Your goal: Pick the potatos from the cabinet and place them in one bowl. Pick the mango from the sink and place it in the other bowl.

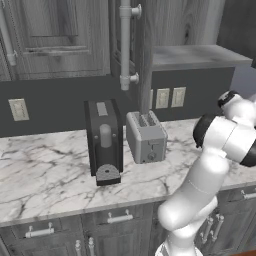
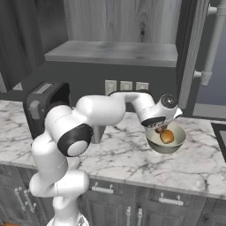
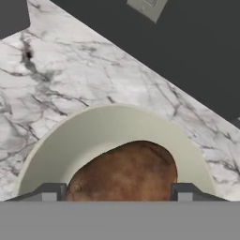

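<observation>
Left base view: marble counter [image 1: 45, 170] with a black coffee machine [image 1: 104, 141] and a silver toaster [image 1: 146, 137] side by side near the wall, toaster to the right. Above them the dark grey cabinet [image 1: 55, 35], with a pale shelf [image 1: 197, 55] on the right of a white pipe [image 1: 125, 42]. White arm [image 1: 210, 170] rises from lower right and bends off the right edge. Drawers with silver handles [image 1: 120, 218] below the counter. Right base view: arm reaches across the counter [image 2: 198, 163] to the pale bowl [image 2: 166, 139], which sits on the marble under the cabinet shelf [image 2: 114, 52]. Gripper [image 2: 160, 129] hangs just over the bowl's left side, pointing down into it. A brown potato [image 2: 167, 136] is right at the fingertips (contact or not, cannot tell here), with another item lying in the bowl. Wall outlets [image 2: 126, 86] behind, coffee machine [image 2: 44, 103] at left behind the arm. Hand view: looking down into the bowl [image 3: 93, 136], cream inside, on marble, dark wall beyond. The potato [image 3: 124, 173] is between the two fingertips [image 3: 49, 192], filling most of the gap. Fingers are spread about as wide as the potato; whether they are clamped on it or just clear of it, I cannot tell.
</observation>
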You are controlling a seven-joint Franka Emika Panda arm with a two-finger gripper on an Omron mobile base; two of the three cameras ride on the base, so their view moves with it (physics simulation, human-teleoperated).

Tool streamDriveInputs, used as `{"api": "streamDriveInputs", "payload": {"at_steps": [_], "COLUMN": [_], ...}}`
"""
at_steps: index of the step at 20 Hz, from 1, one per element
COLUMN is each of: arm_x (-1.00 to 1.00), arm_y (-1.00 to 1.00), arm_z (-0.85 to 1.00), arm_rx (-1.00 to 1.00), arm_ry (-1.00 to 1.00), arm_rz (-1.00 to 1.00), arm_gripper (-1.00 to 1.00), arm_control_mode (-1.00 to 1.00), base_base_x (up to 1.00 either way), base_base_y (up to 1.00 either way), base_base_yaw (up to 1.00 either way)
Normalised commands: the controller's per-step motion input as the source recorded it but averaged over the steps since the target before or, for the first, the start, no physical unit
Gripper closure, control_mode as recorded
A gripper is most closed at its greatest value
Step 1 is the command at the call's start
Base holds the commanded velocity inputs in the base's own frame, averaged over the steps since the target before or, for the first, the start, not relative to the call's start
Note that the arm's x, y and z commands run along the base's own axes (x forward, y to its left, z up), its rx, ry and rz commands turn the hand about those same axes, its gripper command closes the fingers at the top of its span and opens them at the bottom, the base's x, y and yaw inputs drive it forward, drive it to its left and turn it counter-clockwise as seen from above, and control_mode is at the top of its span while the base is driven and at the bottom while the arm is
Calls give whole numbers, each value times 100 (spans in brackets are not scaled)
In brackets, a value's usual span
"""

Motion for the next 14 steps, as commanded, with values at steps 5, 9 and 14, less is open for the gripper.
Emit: {"api": "streamDriveInputs", "payload": {"at_steps": [5, 9, 14], "arm_x": [6, 5, 3], "arm_y": [-21, -9, -10], "arm_z": [-27, -35, -17], "arm_rx": [0, 0, 0], "arm_ry": [0, 0, 0], "arm_rz": [0, 0, 0], "arm_gripper": [100, 100, 100], "arm_control_mode": [-100, -100, -100], "base_base_x": [0, 0, 0], "base_base_y": [0, 0, 0], "base_base_yaw": [0, 0, 0]}}
